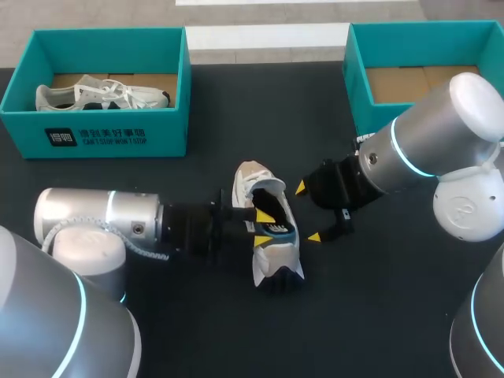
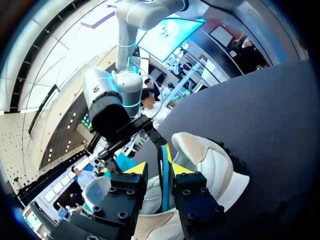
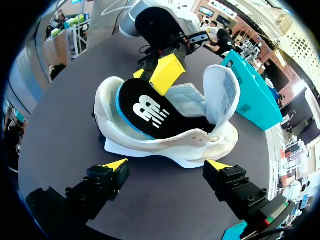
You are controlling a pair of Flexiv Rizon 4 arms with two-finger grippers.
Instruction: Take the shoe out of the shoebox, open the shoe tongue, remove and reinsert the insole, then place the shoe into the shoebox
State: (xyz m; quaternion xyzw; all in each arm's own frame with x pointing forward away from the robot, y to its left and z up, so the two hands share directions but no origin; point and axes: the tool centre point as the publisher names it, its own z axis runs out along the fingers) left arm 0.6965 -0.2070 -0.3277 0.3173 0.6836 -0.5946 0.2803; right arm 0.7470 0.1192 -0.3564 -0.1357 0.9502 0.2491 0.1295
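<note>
Head cam looks down on the whole surface (image 1: 260,118) from above and behind. Both wrist cams sit close, facing each other across the shoe (image 1: 272,256), which all three share.

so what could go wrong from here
1. The insole sits tilted, partly out of the shoe, and the left jaws pinch it by one edge only. Pushed in like this, it may buckle or slip free instead of seating flat.
2. The right jaws stand open, apart from the shoe, so nothing steadies it. A push or pull on the insole could slide or tip the shoe on the table.
</note>
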